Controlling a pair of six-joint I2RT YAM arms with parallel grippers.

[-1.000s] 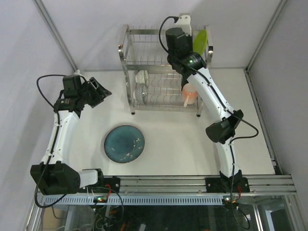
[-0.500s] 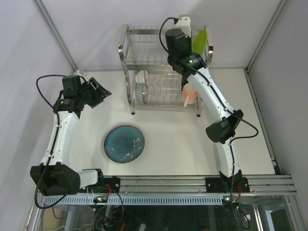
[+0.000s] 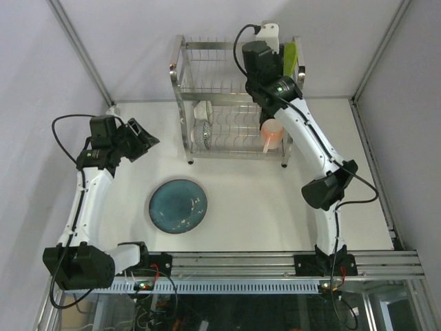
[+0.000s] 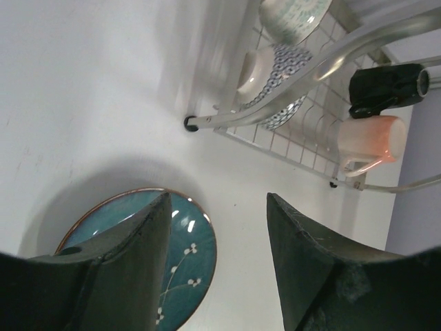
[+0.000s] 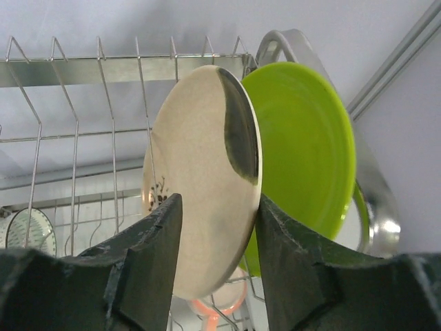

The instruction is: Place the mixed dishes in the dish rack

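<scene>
the table [image 3: 241,207] is a plain white matte surface. a blue-grey plate [image 3: 178,205] (brownish rim, small white sprigs painted on its face) lies flat on it, face up, left of centre and nearer the front edge than the back. the steel wire rack [image 3: 185,131] stands on its feet at the back middle, well apart from the plate, with a black cap under its front left foot.

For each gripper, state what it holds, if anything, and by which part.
The right gripper has let go of the cream black-marked plate and holds nothing. The left gripper is open and holds nothing.
</scene>
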